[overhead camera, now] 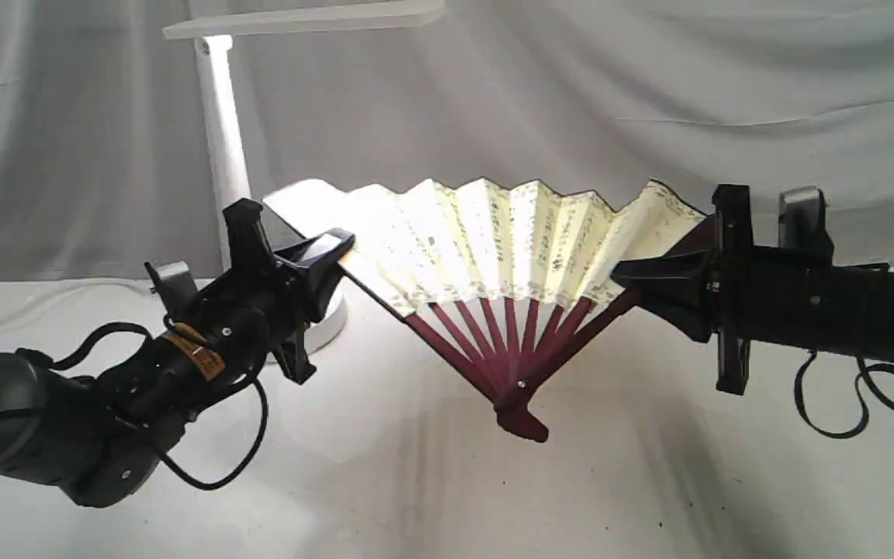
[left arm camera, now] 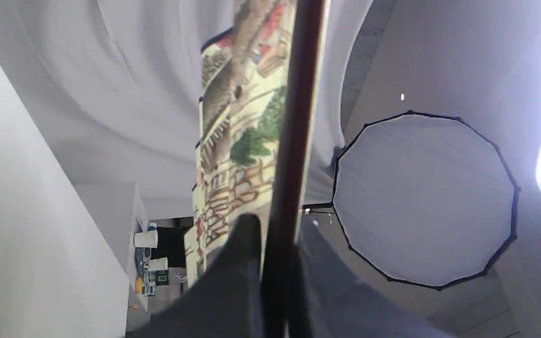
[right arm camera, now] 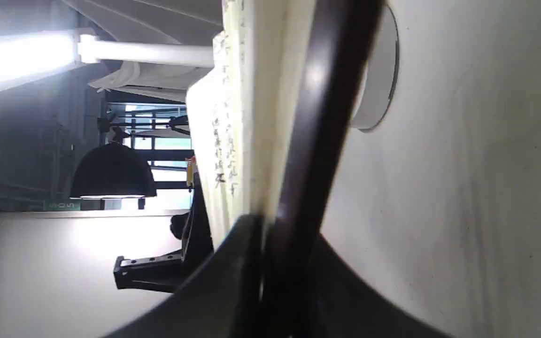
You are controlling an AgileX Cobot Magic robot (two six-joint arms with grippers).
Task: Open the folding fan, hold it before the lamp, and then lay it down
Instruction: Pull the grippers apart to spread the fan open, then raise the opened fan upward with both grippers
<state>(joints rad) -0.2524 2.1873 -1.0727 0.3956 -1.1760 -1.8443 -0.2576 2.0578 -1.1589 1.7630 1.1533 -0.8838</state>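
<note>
the white-draped table (overhead camera: 416,497) lies under everything. the lamp (overhead camera: 222,132) stands far left. the folding fan (overhead camera: 493,241) hangs spread open above the table, just right of the lamp's stem, pivot down, its left corner seemingly lost in glare. the left gripper (overhead camera: 334,252) clamps its left guard, the right gripper (overhead camera: 629,276) its right guard

Folding fan (overhead camera: 493,241) at centre, above table (overhead camera: 416,497), spread between two grippers, pivot end lowest. Left gripper (overhead camera: 330,260) on fan's left guard; right gripper (overhead camera: 633,283) on right guard. Lamp (overhead camera: 222,147) at left rear: base on table behind left gripper, stem just left of fan's left tip, head bar reaching right, above fan. Curtain (overhead camera: 649,93) behind everything.
</note>
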